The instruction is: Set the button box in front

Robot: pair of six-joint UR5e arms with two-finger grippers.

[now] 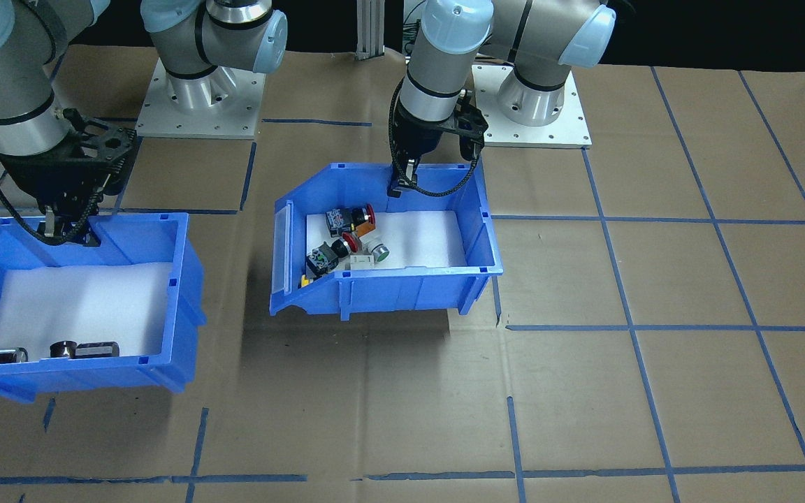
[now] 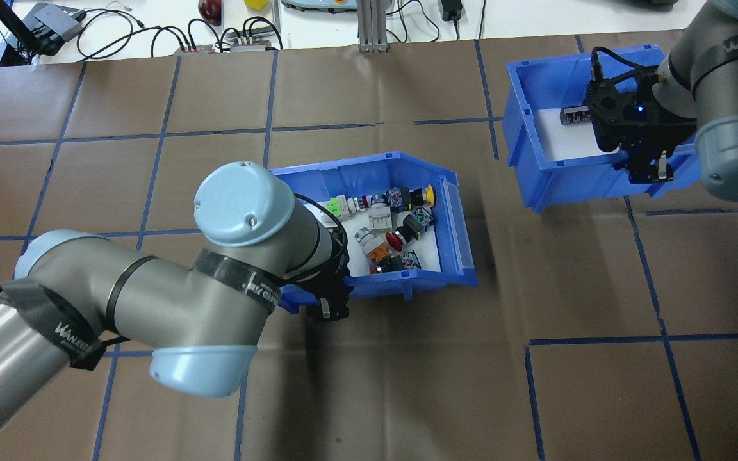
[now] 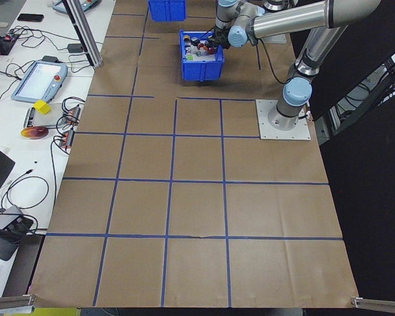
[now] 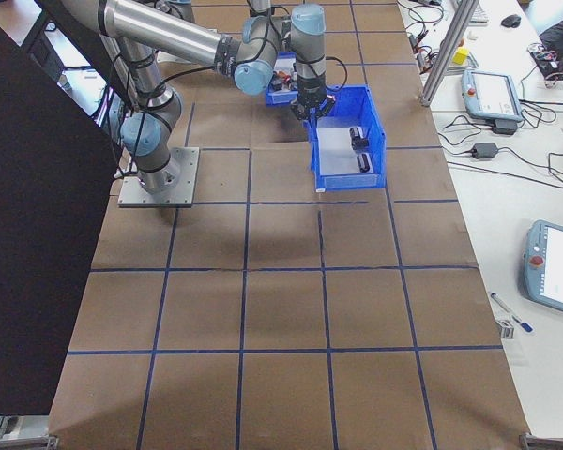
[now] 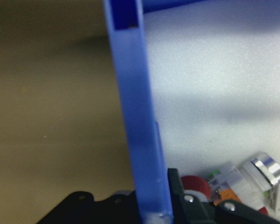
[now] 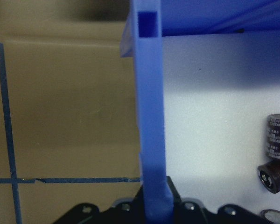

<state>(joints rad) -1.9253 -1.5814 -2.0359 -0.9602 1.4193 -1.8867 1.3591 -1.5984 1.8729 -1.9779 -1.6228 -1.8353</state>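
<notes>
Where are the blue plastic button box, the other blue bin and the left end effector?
Blue plastic button box [image 1: 402, 293]: front-facing view, near outer wall.
Other blue plastic bin [image 1: 60, 374]: front-facing view, near wall.
Left end effector [image 1: 402, 183]: front-facing view, fingertips at the box's rear wall.

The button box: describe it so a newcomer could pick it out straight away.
On the brown papered table sit two blue bins. The button box is the one near the middle, its wall held by the left claw. Its white liner holds a jumble of coloured push-buttons, whereas the other bin holds dark cylinders.
</notes>
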